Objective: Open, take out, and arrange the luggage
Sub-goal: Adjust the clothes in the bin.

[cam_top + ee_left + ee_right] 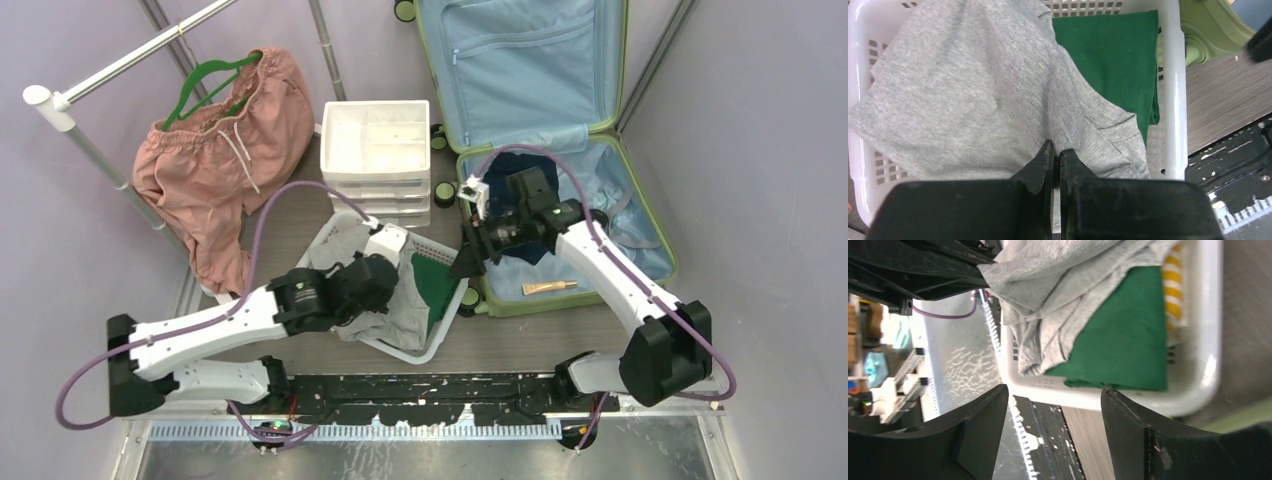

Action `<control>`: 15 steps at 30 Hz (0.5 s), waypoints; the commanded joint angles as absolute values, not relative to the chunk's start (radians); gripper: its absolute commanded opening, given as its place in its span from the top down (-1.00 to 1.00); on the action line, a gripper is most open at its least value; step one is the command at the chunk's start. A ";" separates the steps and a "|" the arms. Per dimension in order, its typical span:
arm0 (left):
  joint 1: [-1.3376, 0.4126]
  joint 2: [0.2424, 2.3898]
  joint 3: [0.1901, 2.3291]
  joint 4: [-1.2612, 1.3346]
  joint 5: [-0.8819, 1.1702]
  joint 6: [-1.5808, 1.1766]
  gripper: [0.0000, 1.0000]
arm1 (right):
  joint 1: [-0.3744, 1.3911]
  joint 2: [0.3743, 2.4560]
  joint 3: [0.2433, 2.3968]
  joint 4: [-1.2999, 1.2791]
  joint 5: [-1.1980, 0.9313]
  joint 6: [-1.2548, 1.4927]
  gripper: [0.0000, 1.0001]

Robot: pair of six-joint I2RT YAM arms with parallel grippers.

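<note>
The fingers of my left gripper (pixel 1057 152) are matt black plastic, lightly scuffed. In my left wrist view, the grey garment (pixel 973 90) at centre is heathered knit cloth, matt. The green garment (pixel 1118 65) at upper right is smoother matt cloth. The basket (pixel 1172 100) is white perforated plastic, slightly glossy. The tabletop (pixel 1223 100) at right shows matt wood grain. In the upper right of the top view, the luggage (pixel 655 225) has a smooth light-green hard shell and a light blue fabric lining (pixel 520 60).

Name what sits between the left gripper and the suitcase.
Top view: green cloth and the wall of the white basket lie between the left gripper and the luggage, the right gripper open by that wall.
</note>
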State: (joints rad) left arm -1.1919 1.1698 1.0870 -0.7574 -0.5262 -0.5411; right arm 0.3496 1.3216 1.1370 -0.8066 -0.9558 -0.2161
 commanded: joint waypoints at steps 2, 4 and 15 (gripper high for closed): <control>-1.176 1.017 1.003 -0.599 -0.535 -0.555 1.00 | 0.495 1.385 1.066 -0.397 -0.920 0.199 -0.39; -1.175 0.997 0.992 -0.594 -0.537 -0.564 1.00 | 0.550 1.426 1.068 -0.388 -0.861 0.223 -0.29; -1.176 0.974 0.973 -0.569 -0.546 -0.605 1.00 | 0.654 1.476 0.959 -0.274 -0.688 0.359 0.01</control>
State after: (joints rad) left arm -1.1778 1.0008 0.9707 -0.6384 -0.5262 -0.5770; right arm 0.6434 1.4895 0.9825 -0.3729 -0.7540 0.2802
